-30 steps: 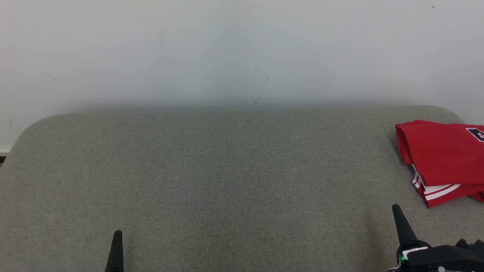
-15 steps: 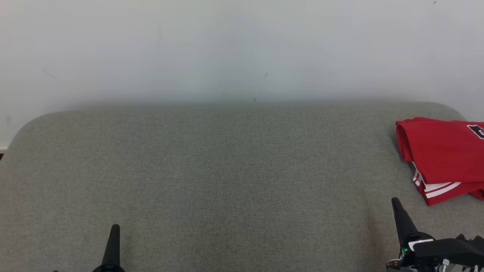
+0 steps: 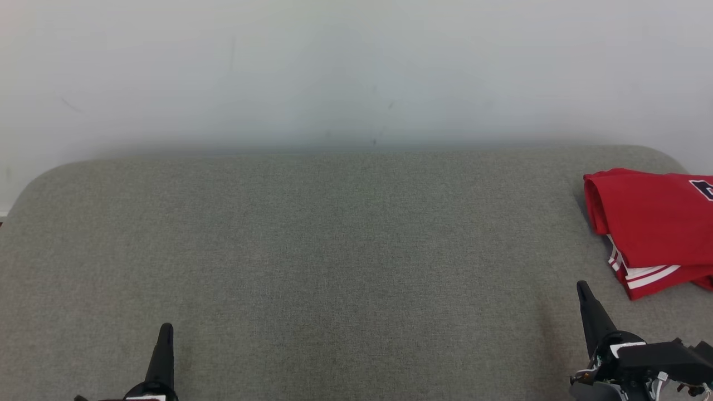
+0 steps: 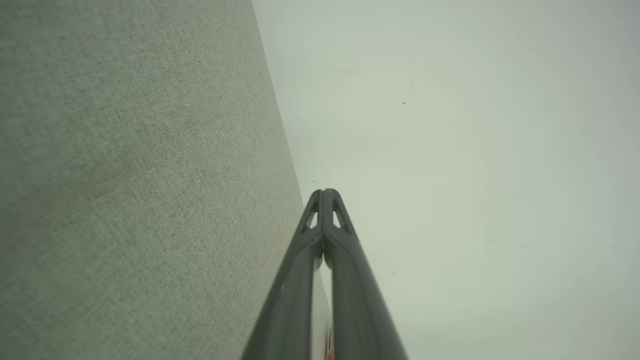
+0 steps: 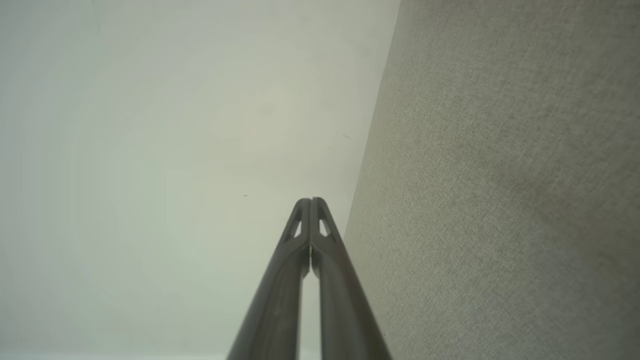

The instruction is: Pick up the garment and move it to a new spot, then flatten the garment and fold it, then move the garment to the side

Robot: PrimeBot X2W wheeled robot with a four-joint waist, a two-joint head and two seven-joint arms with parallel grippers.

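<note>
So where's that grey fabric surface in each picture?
Head view: the grey fabric surface spans the lower half, red garment at its right edge.
Left wrist view: the surface down the left side, beside the shut left tool.
Right wrist view: the surface down the right side, beside the shut right tool.
Shared landmark: the pale wall behind it.

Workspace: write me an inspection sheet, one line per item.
Surface: grey woven fabric surface, flat, rounded far corners.
Job's things: red garment with white stripes, folded, at the surface's right edge, cut off by the head view's border.
Clutter: nothing seen.
Grippers: left gripper shut, holding nothing; right gripper shut, holding nothing, near the garment but apart from it.
Cables: thin wires at the right gripper's base.
Surroundings: pale wall behind, faint scuffs.
</note>
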